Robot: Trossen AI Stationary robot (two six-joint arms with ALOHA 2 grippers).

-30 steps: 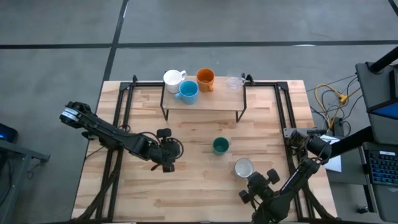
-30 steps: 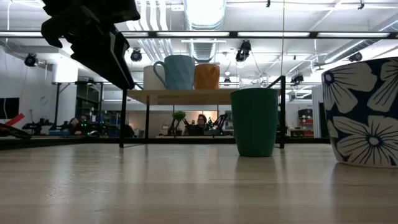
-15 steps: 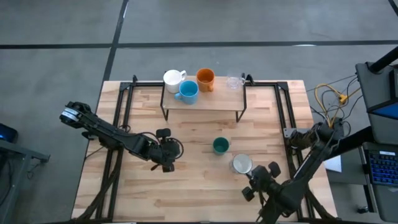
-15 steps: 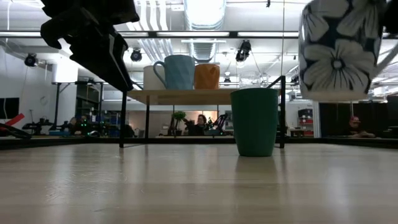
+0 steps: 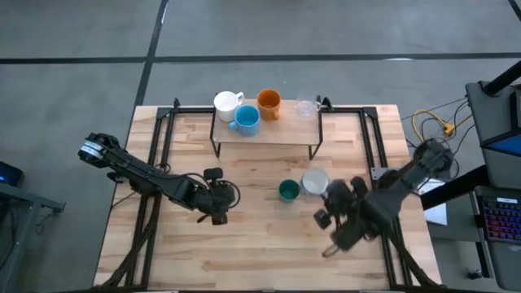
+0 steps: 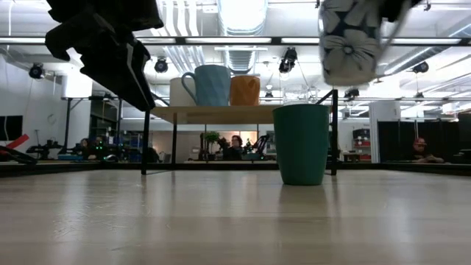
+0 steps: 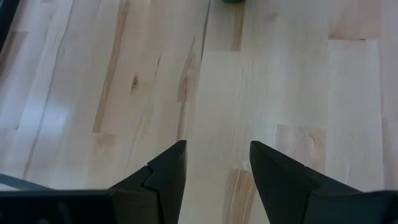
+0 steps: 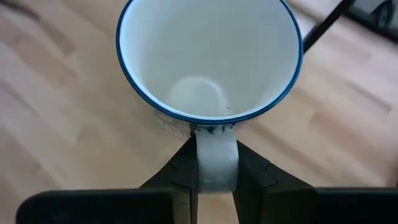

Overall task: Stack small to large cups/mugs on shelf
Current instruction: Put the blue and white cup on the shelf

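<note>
On the near half of the tabletop (image 5: 244, 244): my left gripper (image 5: 218, 205) hangs parked and empty, fingers (image 7: 163, 177) spread apart over bare wood.

Mid-table, right: my right gripper (image 5: 332, 195) is clamped on the handle of the greyish-white patterned mug (image 5: 315, 181). A second ago that mug stood on the table near the front right. It is now lifted clear of the wood, upright, riding high in the low view, and carried inward to just beside the dark teal-green cup (image 5: 288, 190).

Mid-table, centre: the teal-green cup, standing, untouched.

Far edge, on the shelf (image 5: 269, 133): white mug (image 5: 226, 102), light blue mug (image 5: 245, 120), orange mug (image 5: 269, 102), tiny clear glass (image 5: 305, 107).

Assessment: four pieces shelved, the fifth is in transit and one remains. I judge the shelf's free space near the glass the likely landing spot.
</note>
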